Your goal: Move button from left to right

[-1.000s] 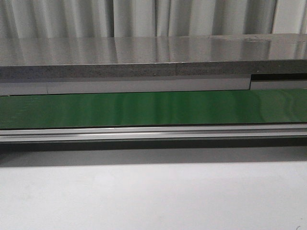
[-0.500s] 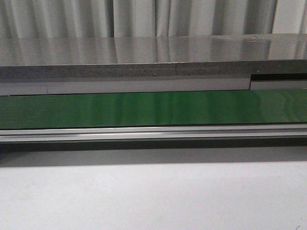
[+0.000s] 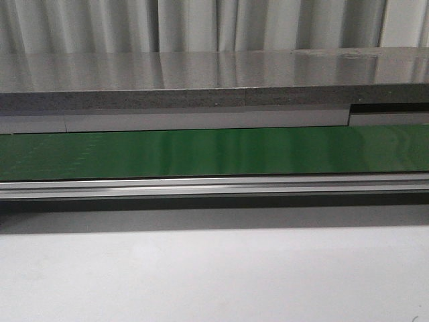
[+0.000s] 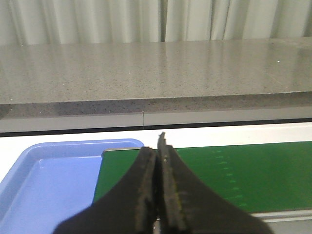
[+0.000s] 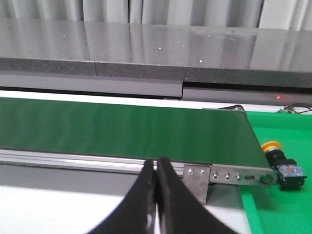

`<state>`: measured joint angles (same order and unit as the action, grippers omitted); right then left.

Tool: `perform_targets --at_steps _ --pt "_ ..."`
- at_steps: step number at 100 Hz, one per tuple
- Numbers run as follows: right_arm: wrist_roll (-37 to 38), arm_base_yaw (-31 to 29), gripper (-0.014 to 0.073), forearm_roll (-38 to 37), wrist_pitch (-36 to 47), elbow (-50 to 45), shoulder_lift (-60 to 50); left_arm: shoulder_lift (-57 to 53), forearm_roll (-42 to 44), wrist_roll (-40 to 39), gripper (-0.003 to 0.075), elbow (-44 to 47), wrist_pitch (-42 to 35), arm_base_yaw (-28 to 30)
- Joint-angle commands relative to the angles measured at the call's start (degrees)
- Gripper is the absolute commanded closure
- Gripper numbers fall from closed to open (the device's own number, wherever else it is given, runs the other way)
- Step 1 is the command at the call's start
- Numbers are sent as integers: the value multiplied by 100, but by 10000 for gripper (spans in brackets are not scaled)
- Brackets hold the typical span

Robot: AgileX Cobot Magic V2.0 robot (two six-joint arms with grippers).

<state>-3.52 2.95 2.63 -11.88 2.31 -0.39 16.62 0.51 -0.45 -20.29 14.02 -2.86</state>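
The button [image 5: 280, 159] lies on its side on a bright green surface [image 5: 287, 204] just past the conveyor's right end, its yellow cap toward the belt and its black body bearing red-blue marks. It shows only in the right wrist view. My right gripper [image 5: 156, 163] is shut with nothing in it, in front of the belt's aluminium rail and well away from the button. My left gripper [image 4: 157, 148] is also shut and empty, over the left end of the green belt [image 4: 229, 170]. Neither gripper shows in the front view.
A green conveyor belt [image 3: 214, 151] runs across, with an aluminium rail [image 3: 214, 186] along its near side and a grey stone ledge [image 3: 201, 84] behind. A blue tray [image 4: 44, 185] sits at the belt's left end. A metal bracket [image 5: 234, 176] closes the right end.
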Motion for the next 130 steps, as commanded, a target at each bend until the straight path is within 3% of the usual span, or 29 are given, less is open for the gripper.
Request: perform_targets --at_steps 1,43,130 --pt "19 -2 662 -53 600 2 -131 28 -7 -10 740 -157 -466 -45" --pt "19 -2 662 -15 1042 -303 -137 28 -7 -10 740 -157 -466 -45" --pt "19 -2 662 -22 945 -303 -137 28 -7 -10 740 -157 -466 -45"
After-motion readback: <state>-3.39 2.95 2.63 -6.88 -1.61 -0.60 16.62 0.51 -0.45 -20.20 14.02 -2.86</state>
